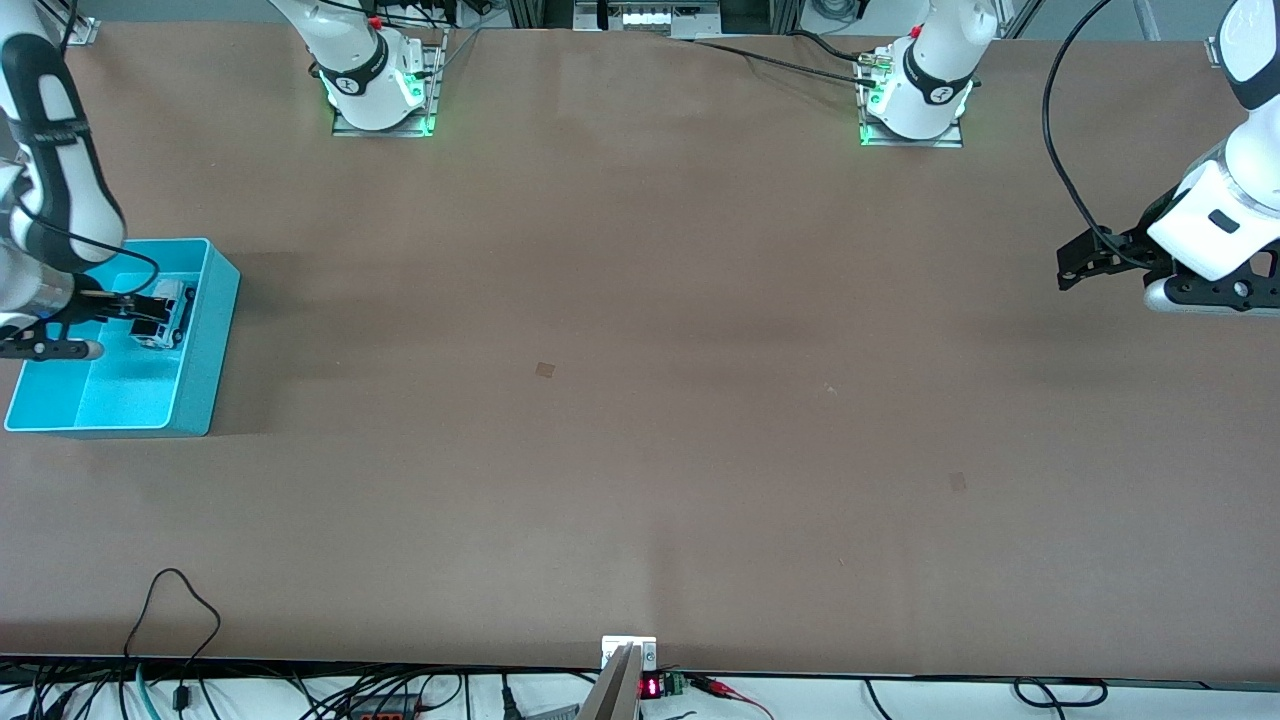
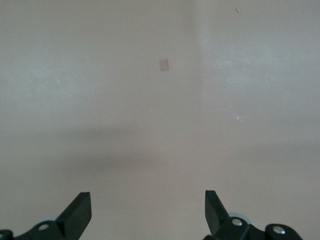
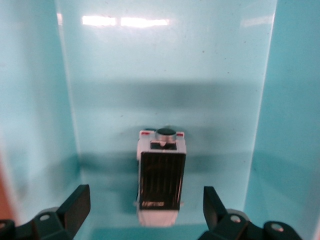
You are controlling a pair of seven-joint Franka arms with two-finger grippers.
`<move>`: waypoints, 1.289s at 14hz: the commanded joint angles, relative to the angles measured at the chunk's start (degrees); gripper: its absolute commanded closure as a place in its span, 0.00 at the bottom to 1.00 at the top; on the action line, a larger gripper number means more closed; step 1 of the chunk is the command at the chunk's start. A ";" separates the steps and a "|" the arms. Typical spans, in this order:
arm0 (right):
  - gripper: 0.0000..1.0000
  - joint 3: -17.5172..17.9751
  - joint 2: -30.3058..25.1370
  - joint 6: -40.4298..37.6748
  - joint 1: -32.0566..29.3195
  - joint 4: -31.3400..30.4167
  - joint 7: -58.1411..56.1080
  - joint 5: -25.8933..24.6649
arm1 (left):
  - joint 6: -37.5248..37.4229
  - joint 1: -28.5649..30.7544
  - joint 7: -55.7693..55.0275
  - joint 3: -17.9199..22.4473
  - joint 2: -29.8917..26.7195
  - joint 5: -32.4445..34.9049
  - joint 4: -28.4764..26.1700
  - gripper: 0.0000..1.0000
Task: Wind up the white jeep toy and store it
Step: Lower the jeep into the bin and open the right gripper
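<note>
Both grippers stand open: the right gripper (image 3: 142, 210) straddles the white jeep toy (image 3: 161, 175), apparently released into the cyan bin (image 1: 215, 340) at nine o'clock; the left gripper (image 2: 148, 210) waits at three o'clock.

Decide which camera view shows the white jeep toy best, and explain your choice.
The right wrist view: the white jeep toy fills the middle, lying in the cyan bin. The front view shows it small, partly covered by the right pincer. The left wrist view misses it.

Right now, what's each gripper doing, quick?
Left gripper: open, empty, over bare table.
Right gripper: open, over the white jeep toy in the cyan bin, not gripping it.
</note>
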 commanded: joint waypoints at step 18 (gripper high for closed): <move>0.00 8.79 -22.80 -19.18 9.00 5.07 -1.56 7.80 | -0.34 0.48 0.91 -0.04 -1.09 1.00 -0.83 0.00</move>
